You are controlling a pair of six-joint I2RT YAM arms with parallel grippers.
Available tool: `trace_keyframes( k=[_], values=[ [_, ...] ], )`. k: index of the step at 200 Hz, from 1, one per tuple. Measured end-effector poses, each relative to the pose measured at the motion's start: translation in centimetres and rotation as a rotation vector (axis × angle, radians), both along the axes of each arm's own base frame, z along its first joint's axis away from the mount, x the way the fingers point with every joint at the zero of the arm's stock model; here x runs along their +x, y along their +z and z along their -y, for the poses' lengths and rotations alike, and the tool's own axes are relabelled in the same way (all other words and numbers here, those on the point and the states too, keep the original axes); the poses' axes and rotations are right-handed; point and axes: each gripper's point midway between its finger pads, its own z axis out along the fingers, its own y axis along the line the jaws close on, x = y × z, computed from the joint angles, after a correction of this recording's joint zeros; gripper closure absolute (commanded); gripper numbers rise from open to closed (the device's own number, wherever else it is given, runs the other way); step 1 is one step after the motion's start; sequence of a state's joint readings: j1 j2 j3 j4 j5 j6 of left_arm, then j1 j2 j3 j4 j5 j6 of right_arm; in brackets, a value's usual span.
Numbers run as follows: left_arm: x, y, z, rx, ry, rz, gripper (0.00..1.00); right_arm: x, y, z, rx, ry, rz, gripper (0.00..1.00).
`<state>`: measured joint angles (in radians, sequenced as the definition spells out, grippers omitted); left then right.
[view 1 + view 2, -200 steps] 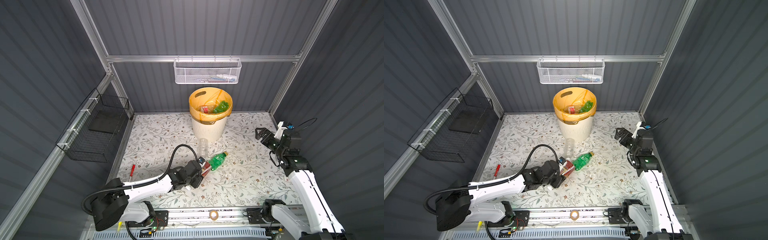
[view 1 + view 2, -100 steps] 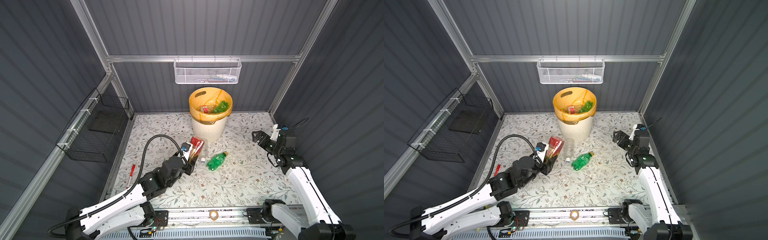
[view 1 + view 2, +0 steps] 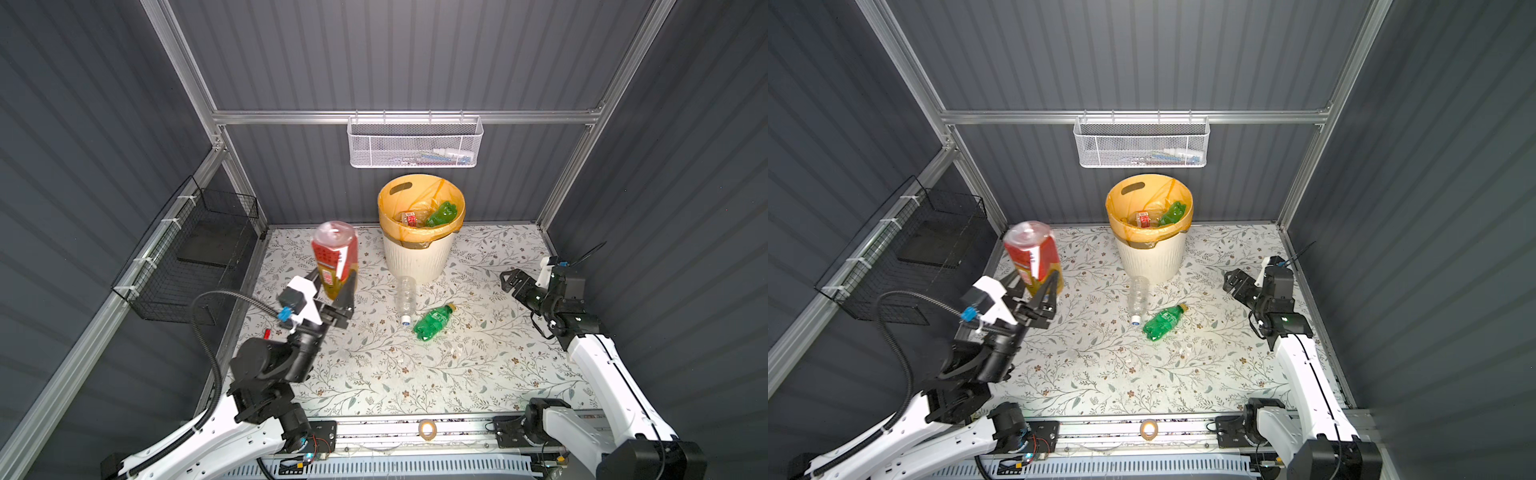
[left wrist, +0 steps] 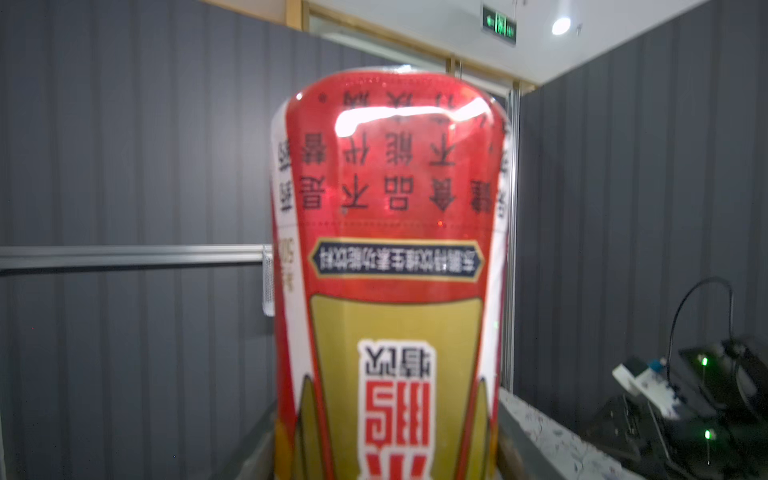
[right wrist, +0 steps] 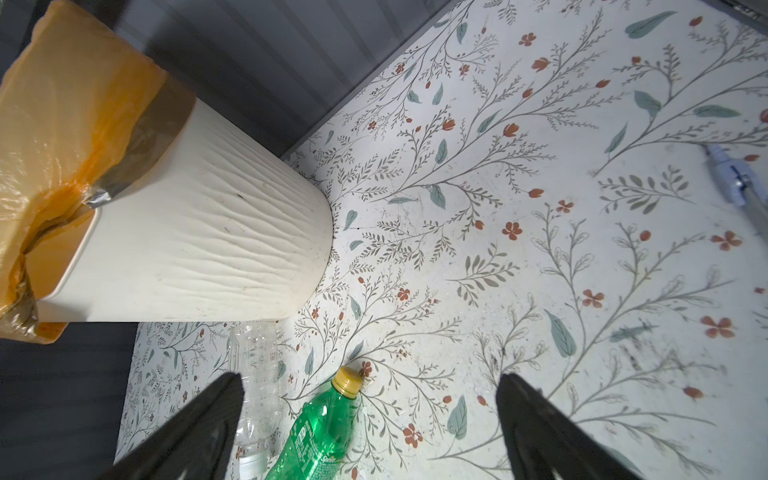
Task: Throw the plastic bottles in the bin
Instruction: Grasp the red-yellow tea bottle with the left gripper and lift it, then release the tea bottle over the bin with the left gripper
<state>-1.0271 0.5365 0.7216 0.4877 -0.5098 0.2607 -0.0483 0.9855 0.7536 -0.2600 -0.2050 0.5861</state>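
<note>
The left gripper (image 3: 333, 281) clamps a red-and-gold-labelled plastic bottle (image 3: 335, 251); it is aloft, left of the round cream ribbed bin (image 3: 415, 261). The right gripper (image 3: 509, 279) gapes wide, empty.

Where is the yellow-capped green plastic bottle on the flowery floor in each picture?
Top view: green plastic bottle mid-floor, in front of the round cream ribbed plastic bin.
Top view: green plastic bottle in the same place.
Left wrist: not in it.
Right wrist: beside the clear plastic bottle, near the bin.
Shared landmark: the bin, except in the left wrist view.
</note>
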Motion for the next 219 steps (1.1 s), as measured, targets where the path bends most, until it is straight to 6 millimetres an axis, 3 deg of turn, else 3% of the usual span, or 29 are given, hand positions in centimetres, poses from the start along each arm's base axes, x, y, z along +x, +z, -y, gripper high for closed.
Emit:
trace_keyframes(
  k=[21, 41, 62, 75, 82, 91, 103, 114, 123, 141, 163, 196, 219],
  values=[
    [-1.0, 2.8, -0.7, -0.028, 0.002, 0.082, 0.38, 0.0, 0.0, 0.0, -0.002, -0.002, 0.001, 0.03],
    [0.1, 5.5, 0.9, -0.005, 0.030, 0.095, 0.40, 0.0, 0.2, 0.0, 0.002, -0.005, 0.006, 0.03],
    [4.4, 10.3, 5.5, 0.013, 0.088, 0.035, 0.31, 0.1, 0.3, -0.2, 0.016, -0.006, 0.010, 0.03],
    [8.7, 12.9, 9.1, 0.024, 0.099, -0.020, 0.22, 0.2, 0.2, -0.7, 0.028, 0.001, 0.007, 0.03],
    [11.3, 13.2, 10.6, 0.032, 0.089, -0.057, 0.14, 0.2, 0.1, -1.1, 0.032, 0.010, 0.003, 0.03],
    [15.6, 11.9, 11.9, 0.054, 0.096, -0.126, 0.06, 0.2, 0.1, -1.6, 0.035, 0.025, 0.000, 0.03],
    [21.0, 8.1, 12.5, 0.099, 0.114, -0.255, 0.00, 0.1, 0.1, -2.3, 0.038, 0.043, 0.000, 0.03],
    [24.4, 3.9, 12.7, 0.144, 0.126, -0.370, 0.00, -0.1, 0.2, -2.7, 0.038, 0.056, 0.000, 0.02],
    [25.9, 0.8, 13.0, 0.183, 0.121, -0.455, 0.00, -0.2, 0.2, -2.9, 0.038, 0.061, 0.000, 0.02],
    [25.8, -2.4, 13.9, 0.232, 0.084, -0.543, 0.00, -0.5, 0.4, -2.9, 0.037, 0.059, 0.009, 0.02],
    [23.9, -1.4, 13.2, 0.225, 0.065, -0.536, 0.00, -0.7, -0.2, -2.9, 0.042, 0.058, -0.004, 0.02],
    [19.8, 2.8, 8.3, 0.138, 0.102, -0.451, 0.00, -0.7, -2.5, -5.0, 0.044, 0.087, -0.086, 0.02],
    [19.1, 2.2, 4.5, 0.094, 0.161, -0.460, 0.00, -0.8, -4.7, -7.7, 0.054, 0.114, -0.176, 0.02]
  ],
)
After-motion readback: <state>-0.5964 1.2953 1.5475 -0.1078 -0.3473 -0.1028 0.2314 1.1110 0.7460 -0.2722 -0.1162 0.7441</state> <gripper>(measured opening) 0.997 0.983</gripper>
